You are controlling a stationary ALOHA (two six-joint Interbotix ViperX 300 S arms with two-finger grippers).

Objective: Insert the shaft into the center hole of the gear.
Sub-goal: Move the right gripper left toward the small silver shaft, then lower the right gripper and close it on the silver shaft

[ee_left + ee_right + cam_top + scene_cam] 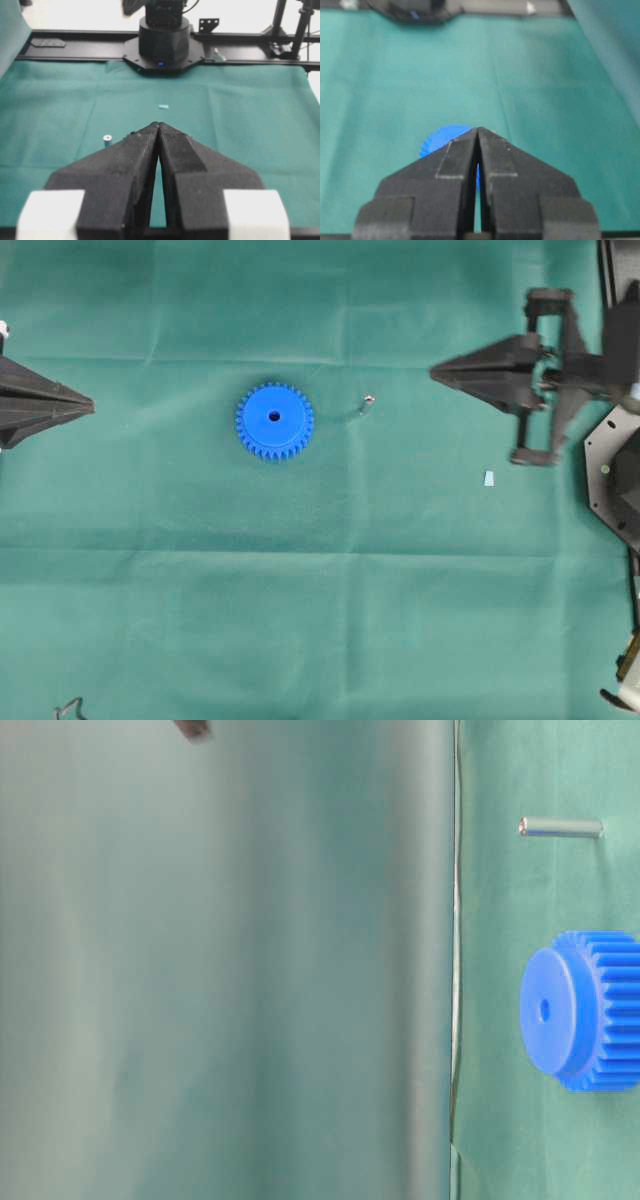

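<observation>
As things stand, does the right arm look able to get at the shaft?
Probably yes. The shaft stands alone on the green cloth, between the gear and the right gripper, with nothing between them. The gripper is shut, so it would have to open first.

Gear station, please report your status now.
Left hand shut, empty. Right hand shut, empty. Shaft stands on cloth beside gear, center hole open. Nothing between them.

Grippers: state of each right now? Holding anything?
Left gripper: shut, holding nothing.
Right gripper: shut, holding nothing; the shaft stands on the cloth beside the gear.
</observation>
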